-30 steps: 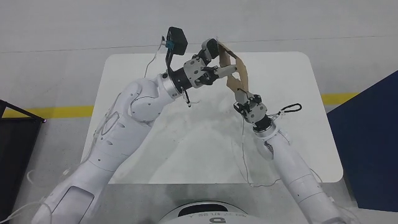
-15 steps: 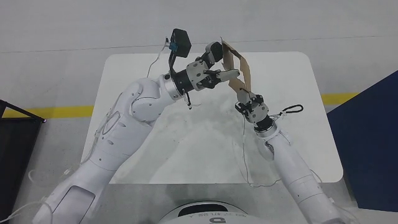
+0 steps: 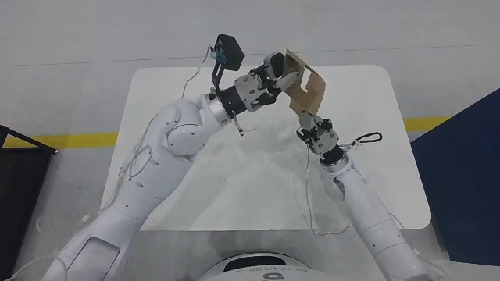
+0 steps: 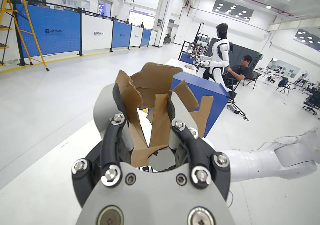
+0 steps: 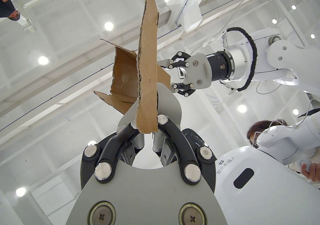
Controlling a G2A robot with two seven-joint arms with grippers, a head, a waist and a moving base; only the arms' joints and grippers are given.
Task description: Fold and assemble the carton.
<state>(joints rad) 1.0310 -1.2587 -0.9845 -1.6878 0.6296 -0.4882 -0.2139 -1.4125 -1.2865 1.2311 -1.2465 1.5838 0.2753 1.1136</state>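
A brown cardboard carton point(image 3: 306, 90) is held up above the far middle of the white table point(image 3: 180, 117), partly unfolded with loose flaps. My left gripper point(image 3: 280, 74) is closing on its upper part. In the left wrist view the carton's walls point(image 4: 155, 81) stand between the left gripper's point(image 4: 146, 108) fingers. My right gripper point(image 3: 311, 129) grips the carton's lower edge from below. In the right wrist view a flap of the carton point(image 5: 147, 61) rises edge-on from the right gripper point(image 5: 147, 123), with the left gripper point(image 5: 175, 74) at the carton's far side.
A black cable loop sticks out beside my right wrist. A dark blue barrier point(image 3: 469, 172) stands off the table's right edge. The near half of the table point(image 3: 234, 187) is bare white surface.
My left gripper has started to close on the carton's upper part. The right gripper has kept its hold nearly in place.
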